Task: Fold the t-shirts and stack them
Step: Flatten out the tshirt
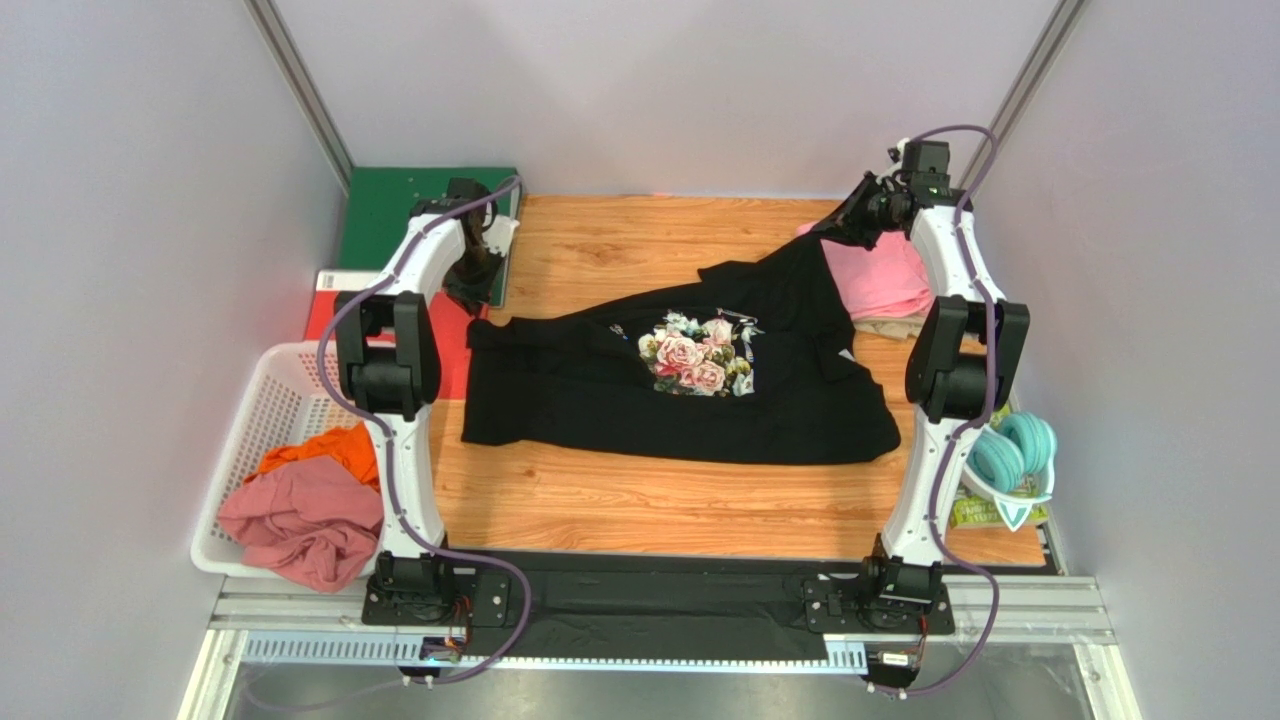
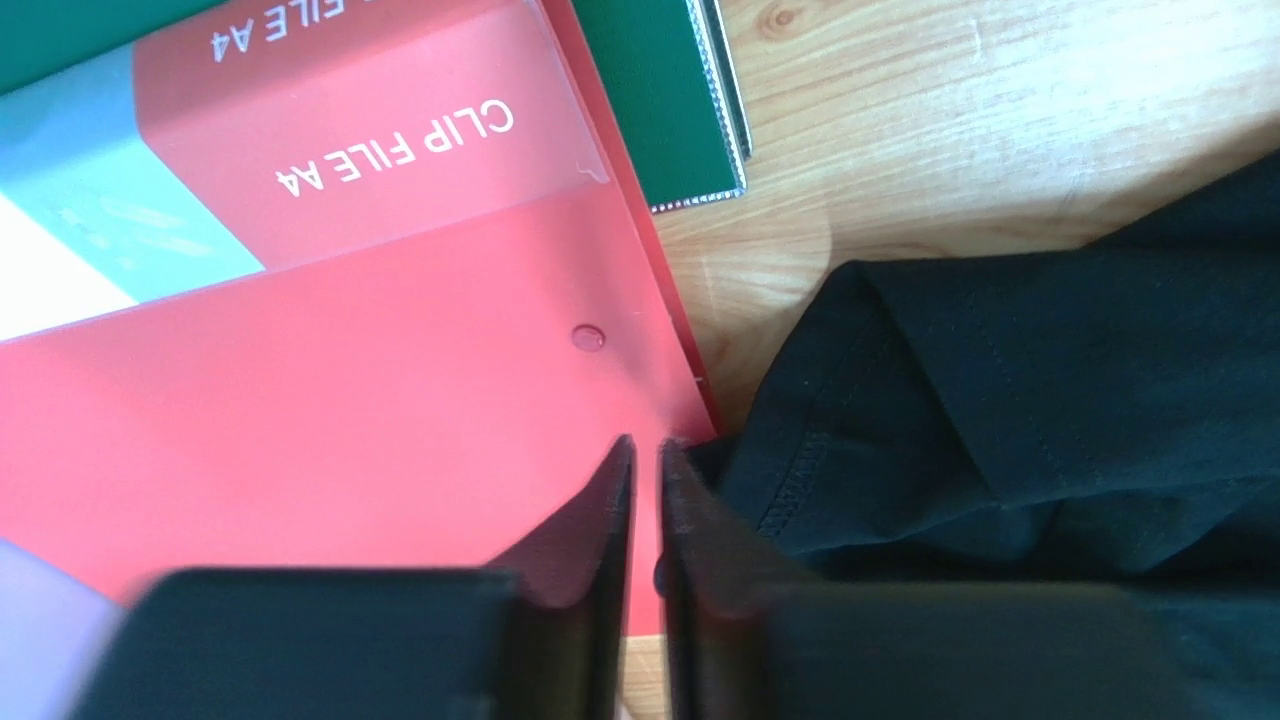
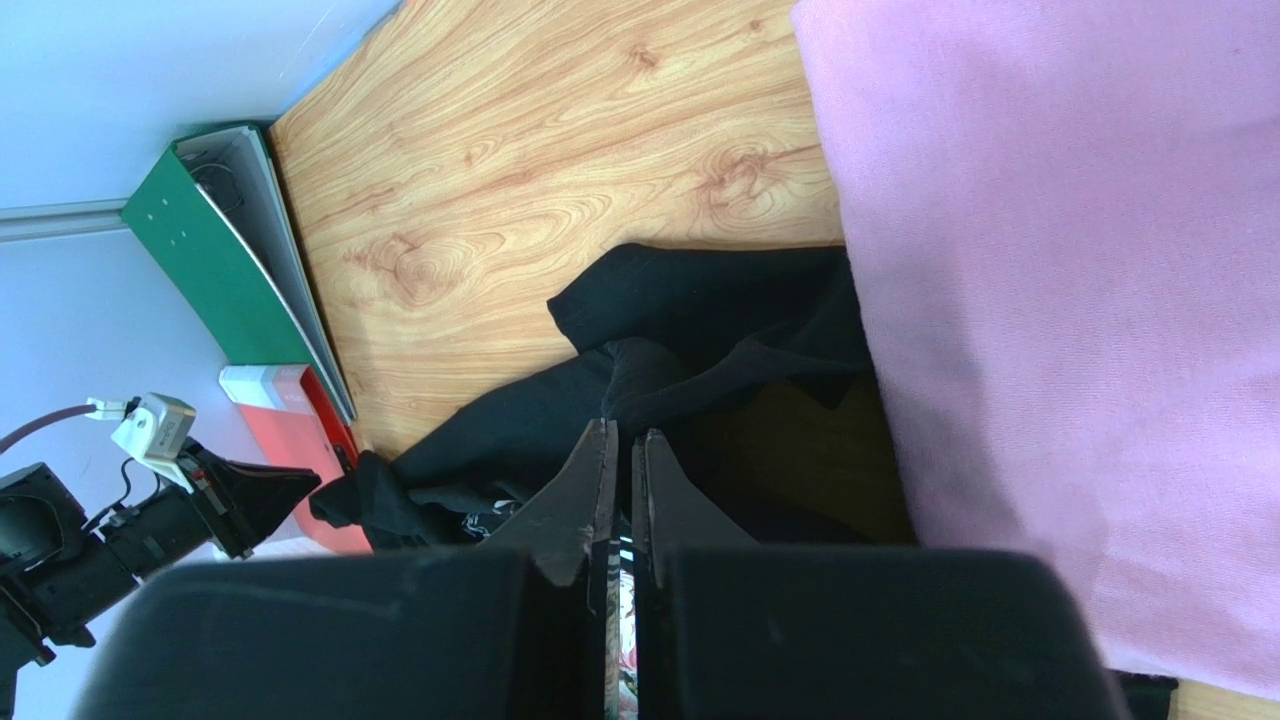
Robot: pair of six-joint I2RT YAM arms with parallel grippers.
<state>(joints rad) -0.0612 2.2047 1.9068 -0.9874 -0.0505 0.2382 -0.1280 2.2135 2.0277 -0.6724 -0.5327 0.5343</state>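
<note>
We find bare table (image 1: 631, 518) along the near edge and at the far middle. Black shirt (image 1: 601, 398) fills the centre; binders (image 1: 398, 210) crowd far left, basket (image 1: 278, 393) left, pink shirt (image 1: 887, 278) far right.

White-shelled left arm (image 1: 394, 360) and right arm (image 1: 954, 360) carry black joint housings, black bases and looping grey-purple cables.

Black rose-print t-shirt (image 1: 601, 393) lies spread out, its far-right corner drawn up beside the flat pink t-shirt (image 1: 884, 279).

Claw (image 2: 646, 450) tips — slightly apart — beside black t-shirt (image 2: 1022, 390).
</note>
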